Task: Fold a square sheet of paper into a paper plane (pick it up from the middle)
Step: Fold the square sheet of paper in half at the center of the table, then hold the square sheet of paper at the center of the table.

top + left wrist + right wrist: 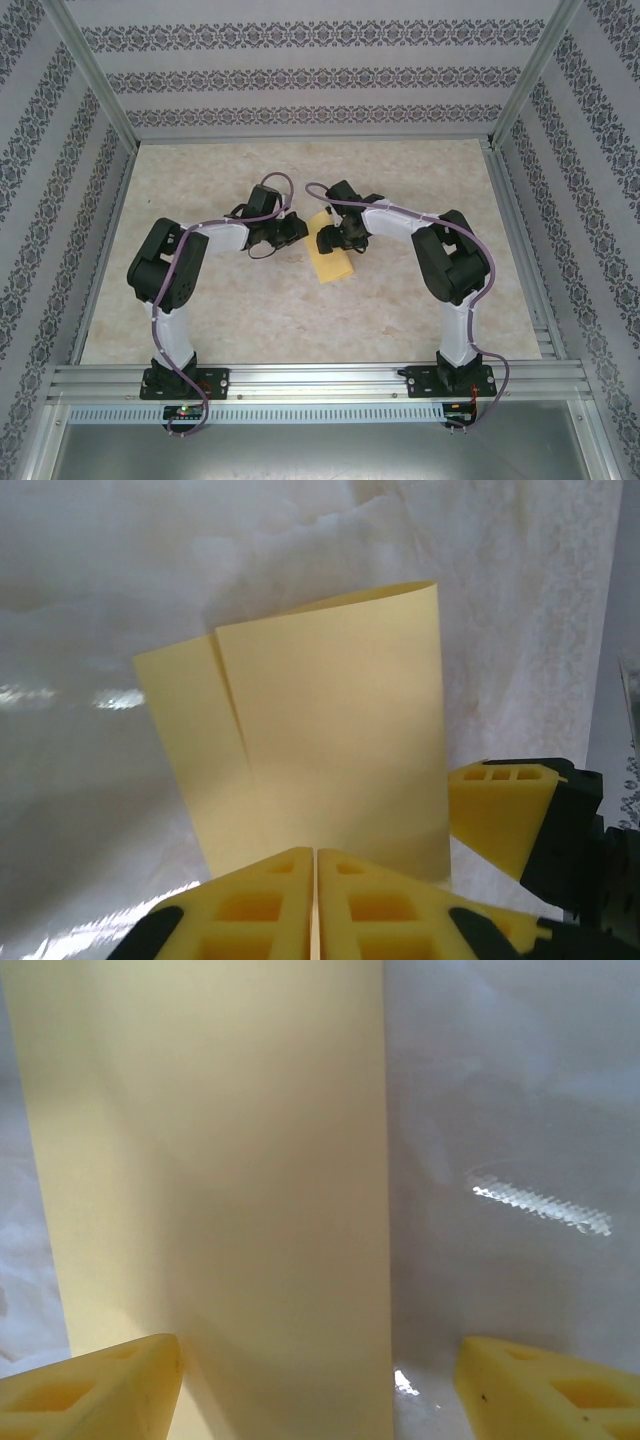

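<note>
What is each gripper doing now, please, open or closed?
Left gripper: closed, empty, above the paper sheet.
Right gripper: open, fingers either side of the sheet.

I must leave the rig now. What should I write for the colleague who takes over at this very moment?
Left gripper: shut, empty, above the left side of the square sheet of paper.
Right gripper: open, its jaws standing over the sheet, not gripping.
Sheet: on the table between both grippers, bent over into two layers whose edges do not line up.
Done: first fold laid over; it looks rounded, not pressed.
Left: align, press the crease, then all further folds.
</note>
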`<state>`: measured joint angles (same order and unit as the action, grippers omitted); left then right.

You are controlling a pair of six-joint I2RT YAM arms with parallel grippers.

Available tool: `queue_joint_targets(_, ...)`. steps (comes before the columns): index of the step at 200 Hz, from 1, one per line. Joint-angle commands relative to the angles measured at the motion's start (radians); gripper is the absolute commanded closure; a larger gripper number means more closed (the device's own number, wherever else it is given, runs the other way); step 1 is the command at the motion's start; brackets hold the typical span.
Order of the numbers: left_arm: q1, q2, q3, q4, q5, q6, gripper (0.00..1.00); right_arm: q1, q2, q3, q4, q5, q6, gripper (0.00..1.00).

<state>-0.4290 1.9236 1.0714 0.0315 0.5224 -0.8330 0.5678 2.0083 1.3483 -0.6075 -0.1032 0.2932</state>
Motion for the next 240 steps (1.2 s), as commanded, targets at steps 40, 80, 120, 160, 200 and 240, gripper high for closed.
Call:
queue_joint_targets(40, -0.021, 0.083, 0.067, 0.071, 0.048, -0.025, 0.96, 0.013, 0.075, -0.021, -0.003, 0.003, 0.012, 0.25)
queue_joint_targets(80, -0.030, 0.120, 0.098, 0.070, 0.057, -0.028, 0.98, 0.010, 0.069, -0.028, 0.013, -0.039, 0.012, 0.26)
queue_joint_targets(120, -0.036, 0.147, 0.126, -0.022, 0.023, 0.000, 0.99, -0.001, 0.048, -0.032, 0.026, -0.082, 0.014, 0.27)
queue_joint_targets(160, -0.039, 0.165, 0.156, -0.113, -0.016, 0.034, 1.00, -0.038, -0.023, -0.047, 0.068, -0.185, 0.032, 0.27)
queue_joint_targets(200, -0.039, 0.169, 0.172, -0.161, -0.033, 0.060, 1.00, -0.097, -0.108, -0.067, 0.126, -0.341, 0.056, 0.27)
queue_joint_targets(240, -0.041, 0.165, 0.179, -0.170, -0.024, 0.069, 1.00, -0.144, -0.087, -0.058, 0.139, -0.450, 0.082, 0.33)
